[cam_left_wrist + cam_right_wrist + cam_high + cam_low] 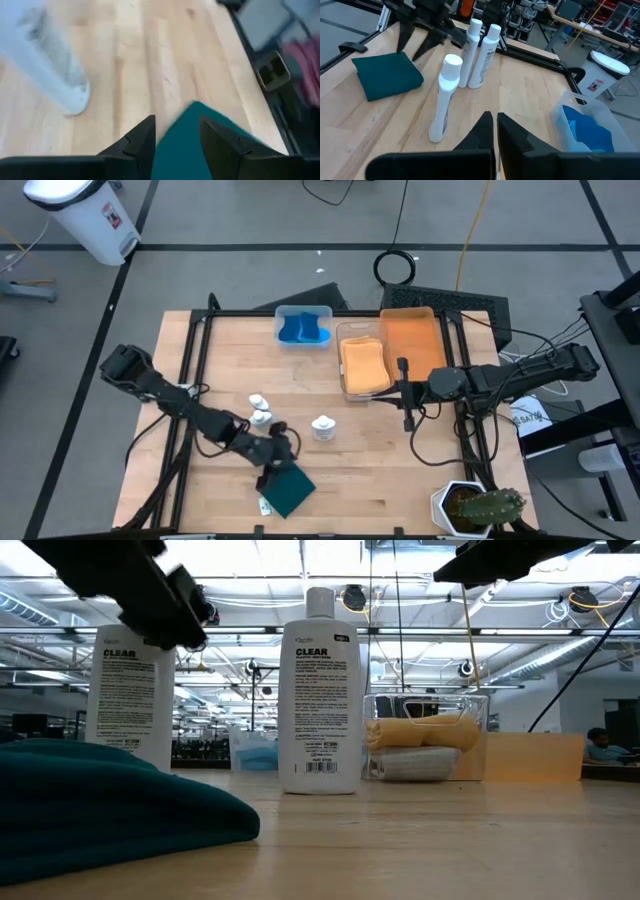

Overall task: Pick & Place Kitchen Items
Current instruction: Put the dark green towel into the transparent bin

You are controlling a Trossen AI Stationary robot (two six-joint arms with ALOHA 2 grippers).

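A dark green folded cloth (290,492) lies flat on the wooden table near its front edge; the low view shows it at the left (100,800). My left gripper (272,470) hangs open just above the cloth's far-left side, touching nothing (415,42). Between its fingers the left wrist view shows the cloth (190,145) below. Three white bottles stand upright behind the cloth: two together (260,410) and one apart (322,427). My right gripper (405,395) waits shut over the table's right half, holding nothing (495,125).
At the back, a clear bin (303,328) holds blue cloth pieces. Another clear bin (363,365) holds a mustard-yellow cloth, with an orange tray (410,340) beside it. A potted cactus (485,508) sits at the front right corner. Bare wood lies between the bottles and the cactus.
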